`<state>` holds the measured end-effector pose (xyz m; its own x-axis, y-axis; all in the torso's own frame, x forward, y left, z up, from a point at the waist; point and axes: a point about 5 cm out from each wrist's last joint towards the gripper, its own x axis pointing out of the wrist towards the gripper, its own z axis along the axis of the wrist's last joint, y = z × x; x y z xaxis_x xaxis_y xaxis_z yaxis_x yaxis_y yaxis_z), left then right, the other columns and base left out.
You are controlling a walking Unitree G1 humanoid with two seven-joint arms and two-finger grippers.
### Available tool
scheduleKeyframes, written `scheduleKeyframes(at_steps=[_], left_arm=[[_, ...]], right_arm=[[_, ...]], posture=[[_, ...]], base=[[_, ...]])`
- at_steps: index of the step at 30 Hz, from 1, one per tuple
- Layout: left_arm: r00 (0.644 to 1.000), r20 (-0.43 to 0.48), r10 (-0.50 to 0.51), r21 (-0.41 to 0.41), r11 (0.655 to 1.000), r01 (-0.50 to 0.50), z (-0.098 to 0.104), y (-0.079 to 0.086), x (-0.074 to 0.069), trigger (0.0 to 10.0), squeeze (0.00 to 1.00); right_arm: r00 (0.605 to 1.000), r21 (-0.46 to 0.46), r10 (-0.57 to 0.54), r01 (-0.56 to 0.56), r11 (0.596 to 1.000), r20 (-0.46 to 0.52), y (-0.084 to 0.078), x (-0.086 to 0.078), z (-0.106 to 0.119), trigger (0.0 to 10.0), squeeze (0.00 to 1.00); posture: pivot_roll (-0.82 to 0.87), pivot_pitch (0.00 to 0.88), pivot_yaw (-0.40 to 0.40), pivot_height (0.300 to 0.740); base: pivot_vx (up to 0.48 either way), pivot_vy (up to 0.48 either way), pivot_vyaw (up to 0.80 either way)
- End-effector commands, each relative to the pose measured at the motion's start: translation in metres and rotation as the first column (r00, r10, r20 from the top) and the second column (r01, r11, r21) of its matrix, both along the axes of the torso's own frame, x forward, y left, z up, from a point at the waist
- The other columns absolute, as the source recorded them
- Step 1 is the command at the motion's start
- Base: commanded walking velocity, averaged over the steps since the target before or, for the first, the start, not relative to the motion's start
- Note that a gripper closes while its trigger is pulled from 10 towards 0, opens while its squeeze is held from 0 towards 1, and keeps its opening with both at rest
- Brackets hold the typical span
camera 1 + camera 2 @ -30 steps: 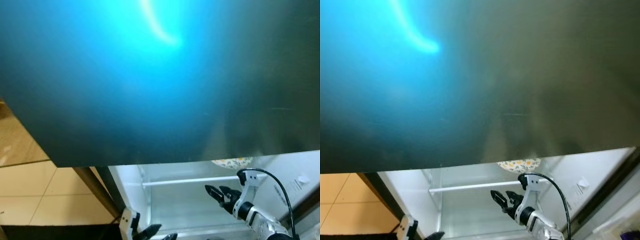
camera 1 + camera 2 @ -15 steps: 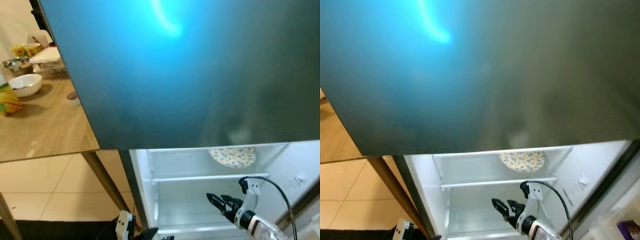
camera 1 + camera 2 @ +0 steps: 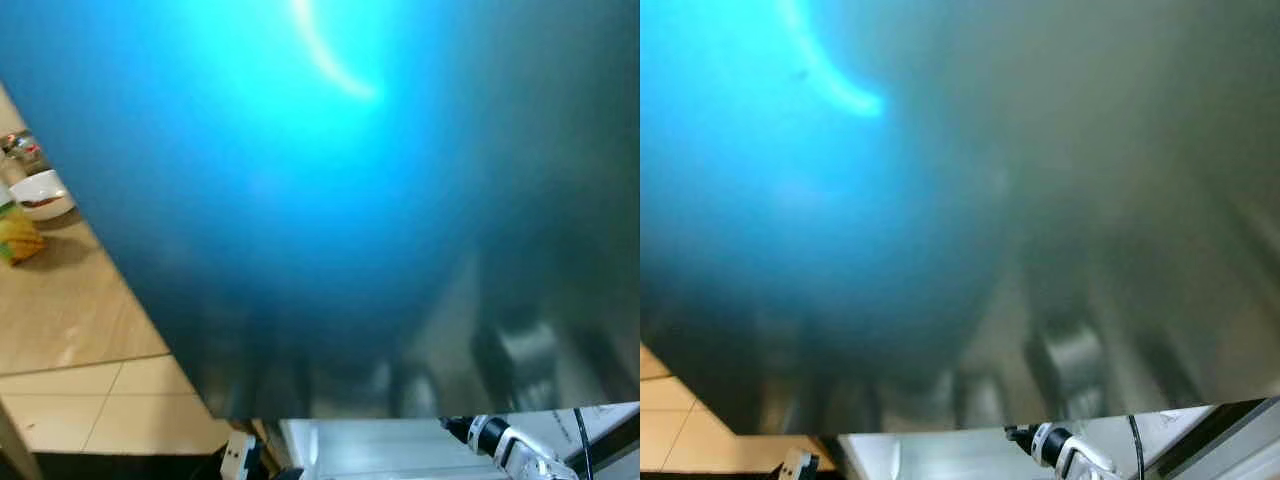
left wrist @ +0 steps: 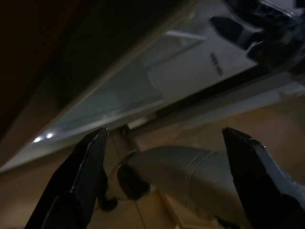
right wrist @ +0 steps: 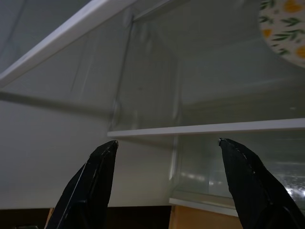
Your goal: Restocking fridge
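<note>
The fridge's dark glossy door (image 3: 330,200), lit with a blue glare, looms close in front of me. Under its lower edge runs a thin strip of the white fridge interior (image 3: 380,450). My right arm (image 3: 497,442) reaches into that strip, its fingers hidden by the door edge. In the right wrist view my right gripper (image 5: 167,142) is open and empty, facing a white shelf (image 5: 214,128) with a flowered plate (image 5: 286,24) above. My left gripper (image 4: 165,130) is open and empty low by the fridge, looking across at a grey rounded object (image 4: 190,176).
A wooden table (image 3: 60,300) stands at the left with a white bowl (image 3: 42,192) and a yellow packet (image 3: 15,238) on it. Tan floor tiles (image 3: 90,410) lie below the table edge.
The head view has shifted, so the door now covers nearly everything. The shelves and the plate have dropped out of the eye views, and the right gripper's fingers are hidden behind the door edge.
</note>
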<state>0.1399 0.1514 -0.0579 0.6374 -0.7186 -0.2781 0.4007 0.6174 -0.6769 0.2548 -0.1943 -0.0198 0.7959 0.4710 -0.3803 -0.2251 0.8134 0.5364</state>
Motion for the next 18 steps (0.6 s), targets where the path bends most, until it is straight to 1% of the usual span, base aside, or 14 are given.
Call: scheduleKeyframes(at_steps=[1, 4, 7, 8, 9, 10, 11, 12, 13, 14, 15, 16, 18], left_arm=[[1.000, -0.025, 0.013, 0.030, 0.999, -0.012, -0.004, 0.009, -0.006, 10.0, 0.00], [0.997, -0.066, 0.039, 0.049, 0.998, -0.036, -0.010, 0.014, -0.011, 10.0, 0.00], [0.996, -0.076, 0.051, 0.056, 0.997, -0.047, -0.011, 0.015, -0.012, 10.0, 0.00], [0.988, -0.116, 0.100, 0.082, 0.993, -0.090, -0.016, 0.018, -0.014, 10.0, 0.00], [0.984, -0.132, 0.120, 0.095, 0.990, -0.107, -0.018, 0.019, -0.016, 10.0, 0.00], [0.984, -0.132, 0.120, 0.095, 0.990, -0.107, -0.018, 0.019, -0.016, 10.0, 0.00], [0.976, -0.153, 0.155, 0.121, 0.983, -0.137, -0.021, 0.021, -0.017, 10.0, 0.00], [0.976, -0.153, 0.155, 0.121, 0.983, -0.137, -0.021, 0.021, -0.017, 10.0, 0.00], [0.965, -0.175, 0.195, 0.143, 0.975, -0.171, -0.024, 0.023, -0.019, 10.0, 0.00], [0.965, -0.175, 0.195, 0.143, 0.975, -0.171, -0.024, 0.023, -0.019, 10.0, 0.00], [0.930, -0.226, 0.289, 0.216, 0.946, -0.242, -0.031, 0.029, -0.025, 10.0, 0.00], [0.930, -0.226, 0.289, 0.216, 0.946, -0.242, -0.031, 0.029, -0.025, 10.0, 0.00], [0.910, -0.248, 0.331, 0.272, 0.926, -0.263, -0.035, 0.032, -0.030, 10.0, 0.00]], right_arm=[[1.000, -0.004, 0.010, -0.010, 1.000, -0.024, 0.000, -0.005, -0.005, 10.0, 0.00], [0.998, -0.028, -0.009, 0.008, 1.000, -0.060, -0.003, -0.011, -0.010, 10.0, 0.00], [0.997, -0.035, -0.017, 0.015, 0.999, -0.071, -0.004, -0.013, -0.012, 10.0, 0.00], [0.993, -0.071, -0.043, 0.035, 0.997, -0.114, -0.008, -0.019, -0.018, 10.0, 0.00], [0.990, -0.087, -0.052, 0.040, 0.995, -0.131, -0.009, -0.022, -0.020, 10.0, 0.00], [0.990, -0.087, -0.052, 0.040, 0.995, -0.131, -0.009, -0.022, -0.020, 10.0, 0.00], [0.985, -0.115, -0.062, 0.044, 0.992, -0.160, -0.011, -0.028, -0.024, 10.0, 0.00], [0.985, -0.115, -0.062, 0.044, 0.992, -0.160, -0.011, -0.028, -0.024, 10.0, 0.00], [0.981, -0.137, -0.067, 0.042, 0.990, -0.184, -0.013, -0.033, -0.029, 10.0, 0.00], [0.981, -0.137, -0.067, 0.042, 0.990, -0.184, -0.013, -0.033, -0.029, 10.0, 0.00], [0.964, -0.235, -0.069, 0.007, 0.972, -0.258, -0.017, -0.051, -0.041, 10.0, 0.00], [0.964, -0.235, -0.069, 0.007, 0.972, -0.258, -0.017, -0.051, -0.041, 10.0, 0.00], [0.953, -0.292, -0.069, -0.021, 0.956, -0.296, -0.019, -0.061, -0.047, 10.0, 0.00]], posture=[[-0.06, 0.000, 0.026, 0.740], [-0.06, 0.000, 0.025, 0.740], [-0.06, 0.000, 0.025, 0.740], [-0.06, 0.000, 0.025, 0.740], [-0.06, 0.000, 0.025, 0.740], [-0.06, 0.000, 0.025, 0.740], [-0.06, 0.000, 0.025, 0.740], [-0.06, 0.000, 0.025, 0.740], [-0.06, 0.000, 0.025, 0.740], [-0.06, 0.000, 0.025, 0.740], [-0.06, 0.000, 0.025, 0.740], [-0.06, 0.000, 0.025, 0.740], [-0.07, 0.000, 0.019, 0.740]], base=[[0.000, 0.000, 0.00], [0.000, 0.000, 0.00], [0.000, 0.000, 0.00], [0.000, 0.000, 0.00], [0.000, 0.000, 0.00], [0.000, 0.000, 0.00], [0.000, 0.000, 0.00], [0.000, 0.000, 0.00], [0.000, 0.000, 0.00], [0.000, 0.000, 0.00], [0.000, 0.000, 0.00], [0.000, 0.000, 0.00], [0.000, 0.000, 0.00]])
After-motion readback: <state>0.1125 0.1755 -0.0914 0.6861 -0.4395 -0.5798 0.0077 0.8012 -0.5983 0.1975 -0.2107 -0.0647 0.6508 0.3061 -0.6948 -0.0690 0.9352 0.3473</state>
